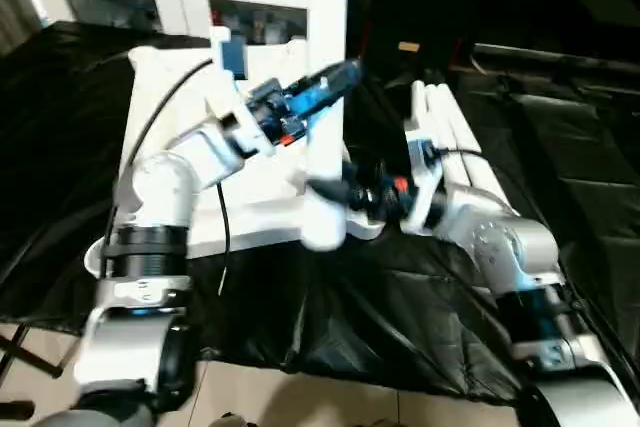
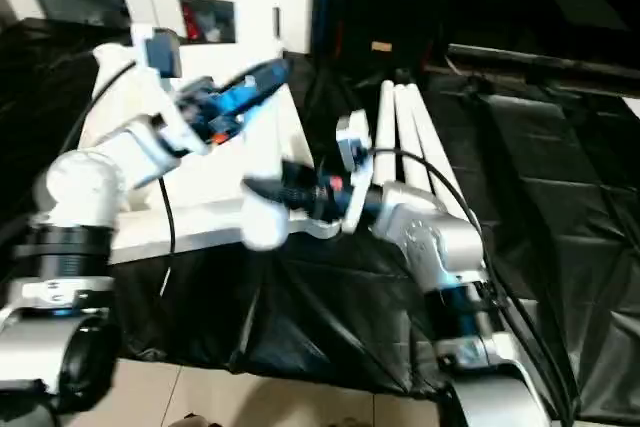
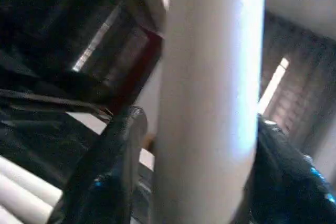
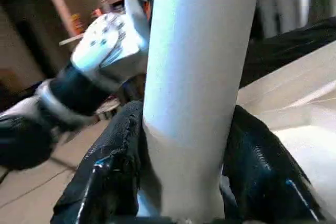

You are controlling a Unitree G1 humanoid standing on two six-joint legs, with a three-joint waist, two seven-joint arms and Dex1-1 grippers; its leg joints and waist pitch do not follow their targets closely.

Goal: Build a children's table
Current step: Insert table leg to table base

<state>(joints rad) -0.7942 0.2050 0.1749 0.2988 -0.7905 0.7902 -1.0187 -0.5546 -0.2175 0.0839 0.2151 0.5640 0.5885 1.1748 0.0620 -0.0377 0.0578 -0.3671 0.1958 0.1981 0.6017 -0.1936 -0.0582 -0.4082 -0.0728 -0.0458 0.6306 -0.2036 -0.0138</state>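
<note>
The right hand clamps and the left hand is closing on one long white round tube leg [image 1: 328, 57] standing upright at the near corner of the white plastic rimmed tabletop [image 1: 260, 212]: left hand [image 1: 335, 82] higher, right hand [image 1: 325, 190] low near the corner.

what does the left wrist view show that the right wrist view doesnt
Left wrist view: spare white tube legs lying on the black cloth, and the left end effector with its black fingers on either side of the upright leg.

Right wrist view: the tabletop beside the leg's base, the left arm's silver wrist higher up, and the right end effector closed around the leg low down.

Both share the same upright white leg, seen close, between an end effector's two black fingers.
</note>
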